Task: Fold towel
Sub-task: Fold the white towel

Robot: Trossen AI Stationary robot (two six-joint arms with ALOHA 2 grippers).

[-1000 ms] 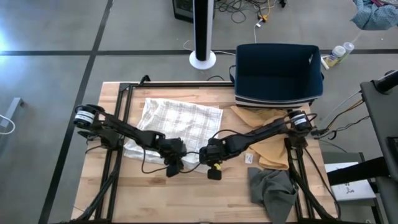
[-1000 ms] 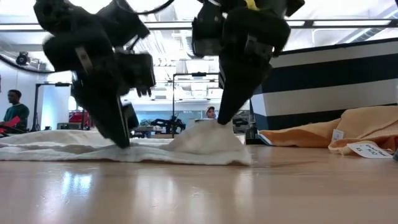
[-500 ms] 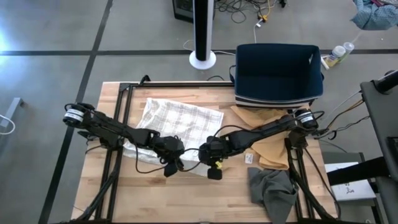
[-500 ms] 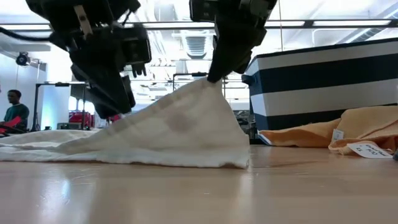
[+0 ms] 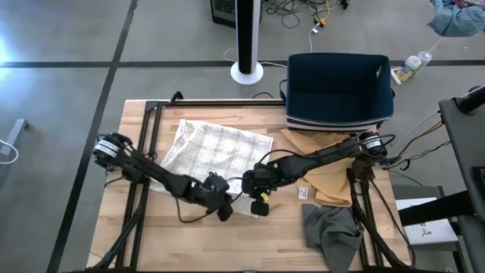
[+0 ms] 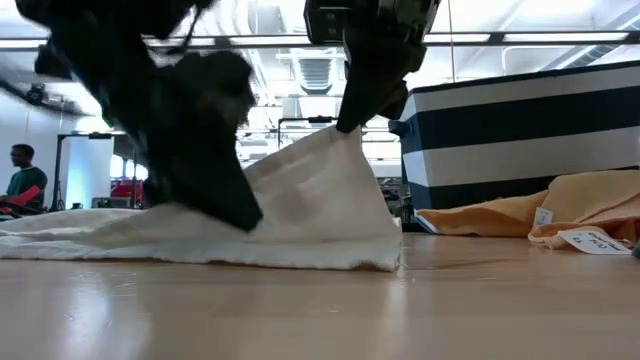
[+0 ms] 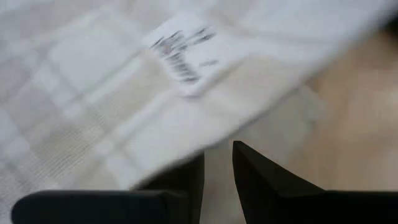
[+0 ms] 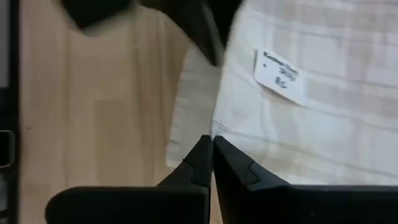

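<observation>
A white checked towel [image 5: 216, 152] lies on the wooden table, with its near right part pulled up into a tent [image 6: 300, 200]. My right gripper [image 5: 259, 201] [image 6: 345, 125] is shut on the tent's peak. My left gripper [image 5: 226, 212] [image 6: 240, 215] sits low at the towel's near edge, just left of the right one. Its fingers [image 7: 249, 174] stand a narrow gap apart with pale cloth behind them. A white label [image 8: 280, 78] is sewn on near the held hem. The towel's far and left parts rest flat on the table. My left gripper has its two fingers at the towel's near edge [image 7: 214, 155], holding nothing, coming slanting down from the table's left. The cloth there stays low, close to the table. My right gripper pinches the towel's hemmed edge [image 8: 214, 134] between its two fingertips, near the near right corner. The fingers slant down from above. That part is lifted clear. The cloth slopes away taut from the peak, and the corner below it [image 6: 385, 260] touches the table.
A dark blue striped bin [image 5: 339, 91] stands at the far right, with a tan cloth [image 5: 326, 174] in front of it. A grey cloth [image 5: 330, 231] lies at the near right. A person [image 6: 20, 180] stands in the room beyond. Bare wood [image 5: 174, 243] lies at the near left.
My right gripper has risen and drawn the towel's near right part up from a small tent into a taller one, while the far part has stayed down. My left gripper has rolled, moved toward the right and near edges, and ended low beside the right gripper.
</observation>
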